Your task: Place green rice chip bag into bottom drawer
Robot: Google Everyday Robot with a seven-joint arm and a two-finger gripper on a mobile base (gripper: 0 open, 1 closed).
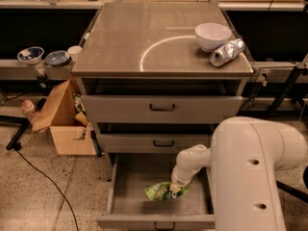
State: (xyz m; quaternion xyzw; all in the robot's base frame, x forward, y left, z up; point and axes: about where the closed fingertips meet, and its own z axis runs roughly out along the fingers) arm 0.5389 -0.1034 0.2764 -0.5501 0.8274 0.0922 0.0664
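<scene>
The green rice chip bag [161,192] lies crumpled on the grey floor of the open bottom drawer [130,196], near its middle front. My gripper [174,187] reaches down into the drawer at the bag's right end, below the white arm [250,172]. The bag sits low, on or just above the drawer floor. The two upper drawers [162,108] are closed.
A white bowl [212,35] and a crumpled silver foil bag [227,51] sit on the cabinet top at the right. An open cardboard box [65,119] stands on the floor to the left. Bowls and a cup [48,57] rest on a low shelf at left.
</scene>
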